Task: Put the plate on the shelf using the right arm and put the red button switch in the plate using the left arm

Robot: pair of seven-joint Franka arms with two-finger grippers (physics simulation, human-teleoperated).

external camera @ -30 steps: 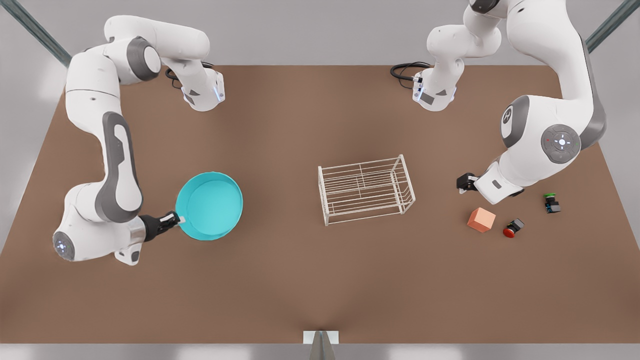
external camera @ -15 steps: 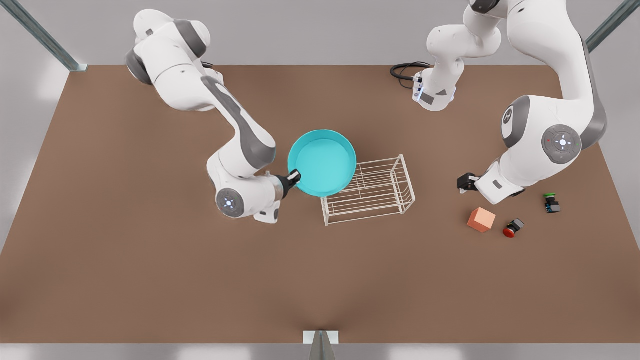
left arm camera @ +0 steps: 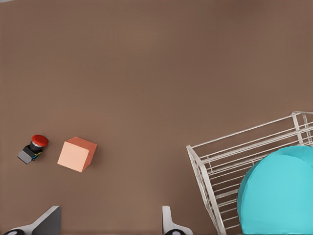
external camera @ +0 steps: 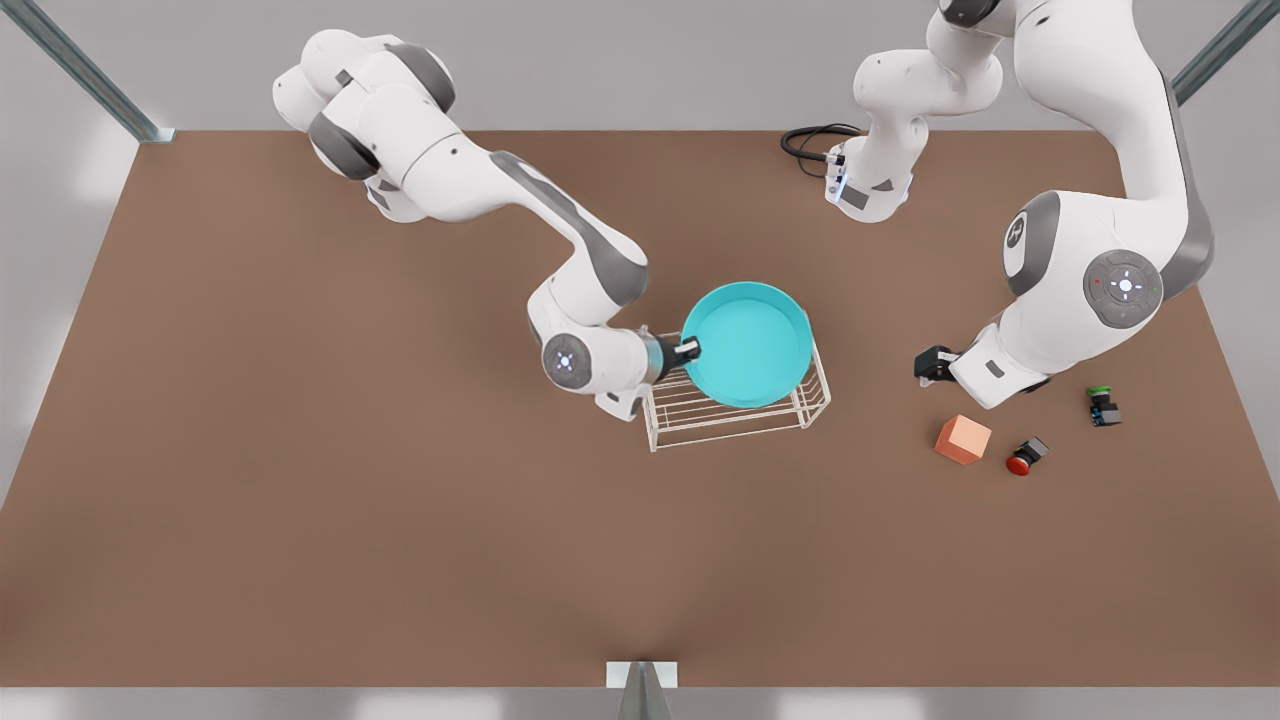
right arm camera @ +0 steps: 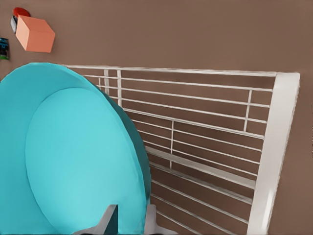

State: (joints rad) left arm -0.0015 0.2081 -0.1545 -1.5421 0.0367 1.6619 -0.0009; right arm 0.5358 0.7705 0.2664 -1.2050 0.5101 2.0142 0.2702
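The turquoise plate hangs over the top of the white wire shelf. My right gripper is shut on the plate's rim on the side toward the front view's left. I cannot tell whether the plate touches the bars. The red button switch lies on its side on the table at the front view's right. My left gripper waits open above the table, between the shelf and the switch.
A salmon-orange cube sits just beside the red switch, on its shelf side. A green-capped switch stands farther toward the front view's right. The brown table spreads wide around them.
My right arm has swung the plate from the front view's left across the table to above the shelf. The left arm and the small objects have not moved.
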